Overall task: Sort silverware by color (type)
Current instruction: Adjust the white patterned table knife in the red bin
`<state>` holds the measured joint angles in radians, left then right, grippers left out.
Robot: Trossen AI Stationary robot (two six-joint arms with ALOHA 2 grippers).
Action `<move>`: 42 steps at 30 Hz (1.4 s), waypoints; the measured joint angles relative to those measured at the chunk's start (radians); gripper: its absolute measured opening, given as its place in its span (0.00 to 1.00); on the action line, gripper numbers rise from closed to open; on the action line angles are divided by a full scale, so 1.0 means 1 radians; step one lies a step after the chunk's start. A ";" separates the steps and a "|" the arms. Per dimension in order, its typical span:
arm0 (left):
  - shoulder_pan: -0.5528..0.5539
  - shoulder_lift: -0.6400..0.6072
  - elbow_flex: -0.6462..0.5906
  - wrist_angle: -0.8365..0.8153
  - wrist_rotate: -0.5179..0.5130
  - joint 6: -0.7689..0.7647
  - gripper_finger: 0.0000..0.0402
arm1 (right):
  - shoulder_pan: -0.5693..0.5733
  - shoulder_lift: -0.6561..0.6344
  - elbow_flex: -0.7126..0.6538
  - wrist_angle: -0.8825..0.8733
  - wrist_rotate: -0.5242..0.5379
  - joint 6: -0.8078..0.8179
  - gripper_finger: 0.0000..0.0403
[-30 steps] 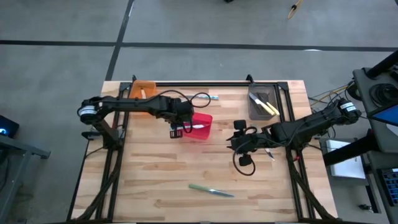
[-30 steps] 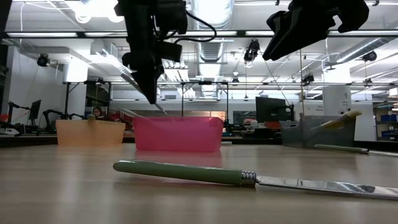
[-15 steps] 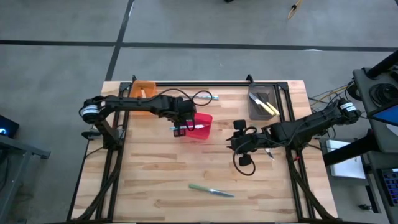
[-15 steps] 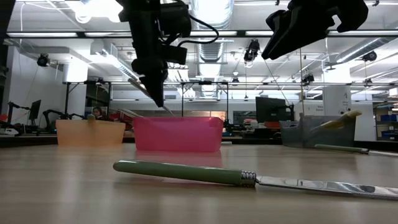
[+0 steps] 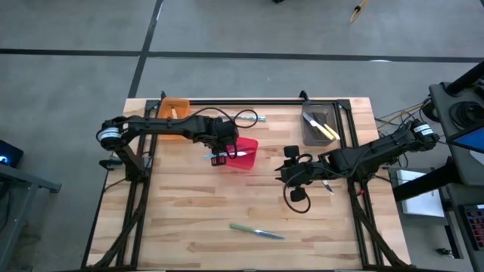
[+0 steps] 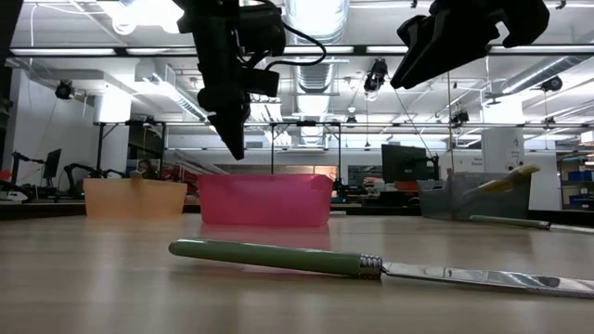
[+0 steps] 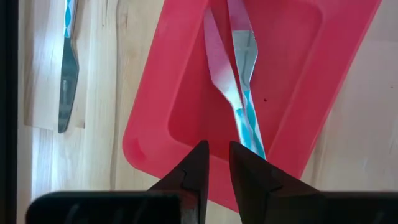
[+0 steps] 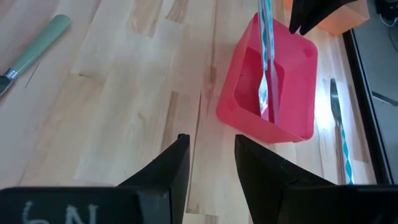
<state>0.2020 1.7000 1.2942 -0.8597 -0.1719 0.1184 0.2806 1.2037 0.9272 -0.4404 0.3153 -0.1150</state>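
Fork (image 8: 266,50) upright in bin (image 8: 292,118); overhead shows it.

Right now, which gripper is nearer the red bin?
Left. The left gripper hangs at the red bin's edge; the right gripper waits apart, off to its other side.

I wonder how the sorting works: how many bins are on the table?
3: an orange bin at the back left, a red bin near the middle, and a grey bin at the back right. None looks hidden.

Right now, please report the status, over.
Left gripper over red bin; blue-handled utensil standing in it. Right gripper open, empty, mid-table. Green-handled knife lies apart.
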 joint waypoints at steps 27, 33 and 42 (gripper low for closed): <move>-0.721 -0.176 -0.014 0.081 -0.353 -0.473 0.11 | 0.000 0.146 0.000 0.251 -0.001 0.405 0.29; -0.885 -0.175 -0.014 0.084 -0.529 -0.517 0.11 | 0.000 0.231 0.027 0.370 -0.009 0.410 0.29; -0.944 -0.177 -0.065 0.086 -0.677 -0.572 0.11 | 0.000 0.384 0.201 0.365 -0.008 0.341 0.29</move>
<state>-0.7417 1.5235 1.2290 -0.7740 -0.8491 -0.4538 0.2810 1.5880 1.1283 -0.0754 0.3069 0.2261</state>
